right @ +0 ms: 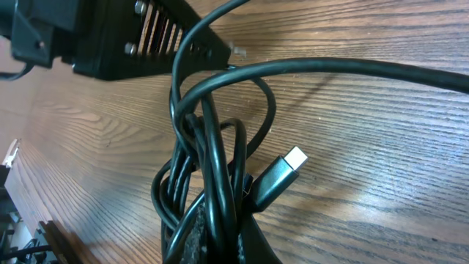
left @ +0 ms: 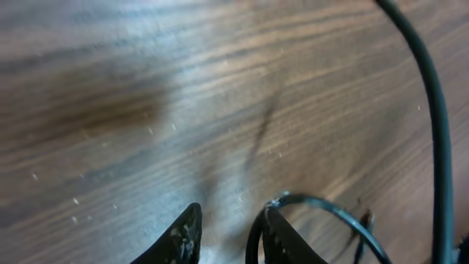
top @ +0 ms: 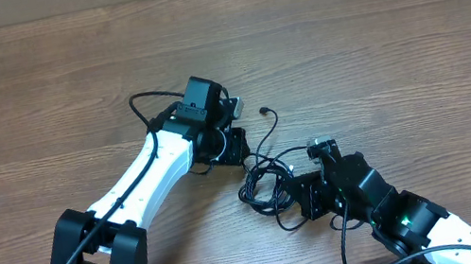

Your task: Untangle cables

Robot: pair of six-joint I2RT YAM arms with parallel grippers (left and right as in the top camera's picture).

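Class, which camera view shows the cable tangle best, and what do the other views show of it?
The right wrist view: the cable tangle fills the lower middle of the frame, with its crossing loops and a silver plug tip distinct. Overhead shows the whole tangle, but tiny. The left wrist view shows only one loop.

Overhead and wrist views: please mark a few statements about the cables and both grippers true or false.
1. The right gripper is shut on the bunch of thin black cables. True.
2. The left gripper clamps a cable. False: bare wood shows between its fingers, and a cable loop lies beside one finger.
3. A silvery plug tip shows in the right wrist view. True.
4. The cables lie apart as straight strands. False: they are looped together in one tangle on the brown wooden table.
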